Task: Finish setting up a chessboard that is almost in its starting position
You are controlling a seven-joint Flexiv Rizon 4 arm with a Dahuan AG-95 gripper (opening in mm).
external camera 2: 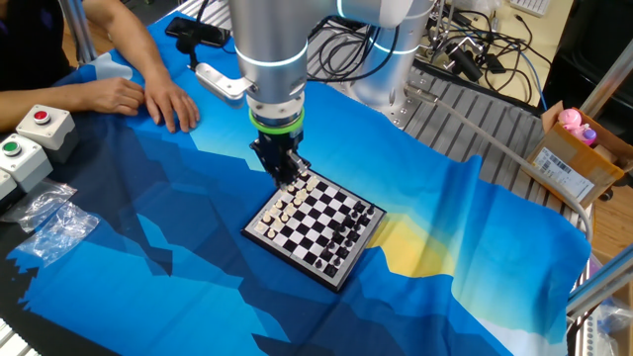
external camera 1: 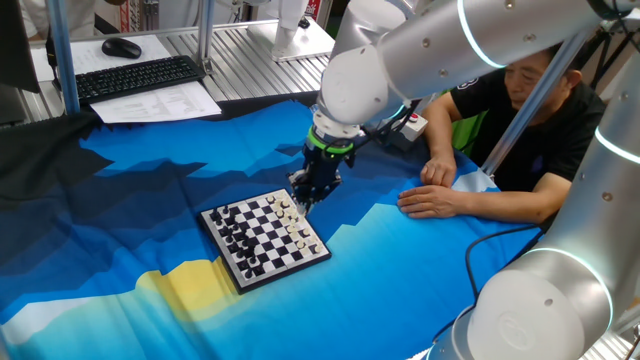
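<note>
The chessboard (external camera 1: 266, 238) lies on the blue cloth, small, with a dark rim. Black pieces (external camera 1: 232, 232) stand along its left side and white pieces (external camera 1: 297, 224) along its right side in one fixed view. It also shows in the other fixed view (external camera 2: 316, 225), with the white pieces (external camera 2: 287, 206) nearest the arm. My gripper (external camera 1: 306, 199) points straight down over the white side's far corner, its tips just above or among the white pieces (external camera 2: 294, 182). The fingers stand close together. Whether they hold a piece is too small to tell.
A person's hands (external camera 1: 432, 200) rest on the cloth right of the board. A keyboard (external camera 1: 140, 77) and papers lie at the back left. A button box (external camera 2: 30, 133), a plastic bag (external camera 2: 49, 222) and a power strip (external camera 2: 220, 81) lie by the cloth's edges.
</note>
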